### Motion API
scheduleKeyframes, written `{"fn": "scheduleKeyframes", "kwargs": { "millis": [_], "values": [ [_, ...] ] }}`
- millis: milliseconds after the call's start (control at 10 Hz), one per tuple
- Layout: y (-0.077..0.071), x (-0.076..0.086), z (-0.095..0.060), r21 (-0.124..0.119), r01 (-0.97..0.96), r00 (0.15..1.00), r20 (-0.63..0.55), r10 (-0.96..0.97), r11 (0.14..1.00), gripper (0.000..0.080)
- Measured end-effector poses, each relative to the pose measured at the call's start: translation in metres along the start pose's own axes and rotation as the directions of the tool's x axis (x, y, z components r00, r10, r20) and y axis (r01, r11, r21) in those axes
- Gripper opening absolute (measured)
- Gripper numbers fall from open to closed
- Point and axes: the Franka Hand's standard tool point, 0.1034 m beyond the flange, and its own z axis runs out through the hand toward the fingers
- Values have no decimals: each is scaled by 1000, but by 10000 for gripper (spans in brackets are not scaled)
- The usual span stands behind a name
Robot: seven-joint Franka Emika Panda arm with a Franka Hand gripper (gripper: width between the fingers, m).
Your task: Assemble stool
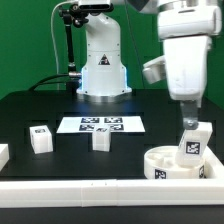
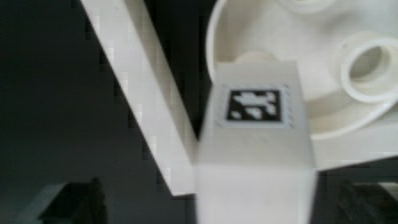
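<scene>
White seat (image 1: pixel 170 160): in the exterior view it is found at the near edge of the black table (image 1: pixel 30 110), on that view's right, just behind the long rail (image 1: pixel 80 192).
Exterior view, upright leg (image 1: pixel 192 146): stood on the seat, its tag turned toward the camera.
Exterior view, gripper (image 1: pixel 188 120): held just above the upright leg, jaws spread wide; nothing is grasped.
Exterior view, first loose leg (image 1: pixel 40 140): set on the table, well apart from the seat.
Exterior view, second loose leg (image 1: pixel 101 139): set just in front of the marker board (image 1: pixel 100 125).
Wrist view, upright leg (image 2: pixel 258 150): its tag is shown; the seat (image 2: pixel 302 40) and the rail (image 2: pixel 134 90) are overlapped by it.
Wrist view, fingers (image 2: pixel 71 200): seen as dark shapes on either side of the upright leg, a clear gap being left on one side; contact on the other side cannot be told.
</scene>
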Motion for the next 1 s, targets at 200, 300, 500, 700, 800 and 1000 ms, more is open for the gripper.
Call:
{"fn": "scheduleKeyframes", "kwargs": {
  "millis": [200,300,500,700,800,1000],
  "values": [
    [-15,11,0,49,-18,996,89,13,999,649],
    [-14,11,0,46,-17,996,83,13,999,649],
    [-11,4,1,52,-27,995,92,22,998,649],
    [-8,-2,3,62,-35,994,104,29,997,649],
    [-9,-2,4,63,-35,994,104,28,997,649],
    [-10,-4,6,66,-33,994,103,26,997,649]
  ]
}}
